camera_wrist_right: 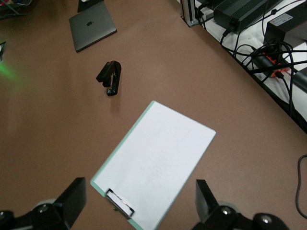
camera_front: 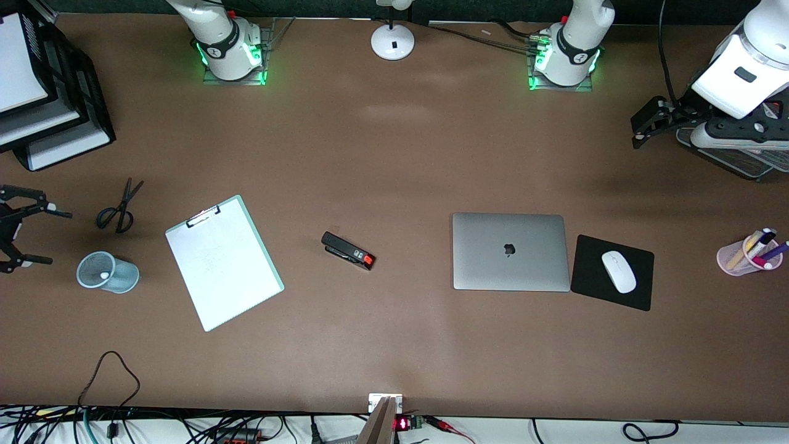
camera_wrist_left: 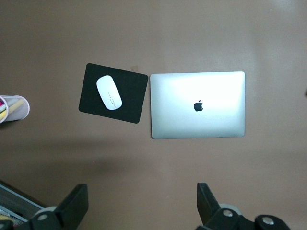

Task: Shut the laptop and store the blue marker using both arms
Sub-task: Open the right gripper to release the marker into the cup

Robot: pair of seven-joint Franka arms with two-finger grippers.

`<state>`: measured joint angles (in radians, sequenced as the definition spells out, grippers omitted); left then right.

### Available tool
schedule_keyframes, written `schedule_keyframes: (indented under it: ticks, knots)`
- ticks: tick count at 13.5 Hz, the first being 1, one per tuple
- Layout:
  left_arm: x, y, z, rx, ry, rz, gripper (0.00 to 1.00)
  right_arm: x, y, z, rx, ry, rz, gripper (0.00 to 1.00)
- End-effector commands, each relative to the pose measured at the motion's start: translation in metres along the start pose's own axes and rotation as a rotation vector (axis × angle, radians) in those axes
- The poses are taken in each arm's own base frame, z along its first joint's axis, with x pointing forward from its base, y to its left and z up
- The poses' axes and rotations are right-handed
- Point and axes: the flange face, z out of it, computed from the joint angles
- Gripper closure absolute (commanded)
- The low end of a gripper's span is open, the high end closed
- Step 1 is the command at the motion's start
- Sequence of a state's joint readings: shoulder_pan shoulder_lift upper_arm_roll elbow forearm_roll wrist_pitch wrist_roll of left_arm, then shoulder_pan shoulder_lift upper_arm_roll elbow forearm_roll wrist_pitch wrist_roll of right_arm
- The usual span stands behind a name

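Observation:
The laptop (camera_front: pixel 510 251) lies shut on the table, lid up with the dark apple logo showing; it also shows in the left wrist view (camera_wrist_left: pixel 197 105) and the right wrist view (camera_wrist_right: pixel 92 25). A blue-and-white marker (camera_front: pixel 765 238) stands among several pens in the pink cup (camera_front: pixel 733 259) at the left arm's end. My left gripper (camera_front: pixel 636 132) (camera_wrist_left: pixel 142 201) hangs open and empty over bare table, next to a wire tray. My right gripper (camera_front: pixel 54 237) (camera_wrist_right: pixel 141 201) hangs open and empty at the right arm's end, over the table beside the clipboard.
A white mouse (camera_front: pixel 618 271) sits on a black mouse pad (camera_front: pixel 592 290) beside the laptop. A stapler (camera_front: pixel 347 251), clipboard (camera_front: pixel 223 262), scissors (camera_front: pixel 120 208), blue mesh cup (camera_front: pixel 108 272), black paper trays (camera_front: pixel 43 92), wire tray (camera_front: pixel 739 159) and lamp base (camera_front: pixel 392 42) also stand on the table.

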<state>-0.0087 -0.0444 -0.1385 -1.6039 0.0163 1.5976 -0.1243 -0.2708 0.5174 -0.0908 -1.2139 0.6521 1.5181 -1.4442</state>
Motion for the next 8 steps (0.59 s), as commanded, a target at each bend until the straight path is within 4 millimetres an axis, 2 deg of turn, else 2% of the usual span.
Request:
schedule_keyframes:
  ticks: [1,2,3,6,8]
  knots:
    - [-0.002,-0.002,-0.005,-0.014,0.006,0.018,0.00,0.060,-0.030,0.002,-0.013,-0.089,0.086,0.00]
    - [-0.002,-0.002,-0.005,-0.014,0.006,0.018,0.00,0.082,-0.041,0.002,-0.026,-0.112,0.105,0.00]
    - [-0.002,-0.001,-0.005,-0.014,0.006,0.020,0.00,0.098,-0.048,0.014,-0.023,-0.138,0.118,0.00]
    - [-0.003,-0.001,-0.007,-0.014,0.008,0.020,0.00,0.129,-0.061,0.040,-0.041,-0.196,0.220,0.00]
    - [-0.002,-0.001,-0.006,-0.014,0.008,0.020,0.00,0.157,-0.074,0.059,-0.080,-0.242,0.286,0.00]
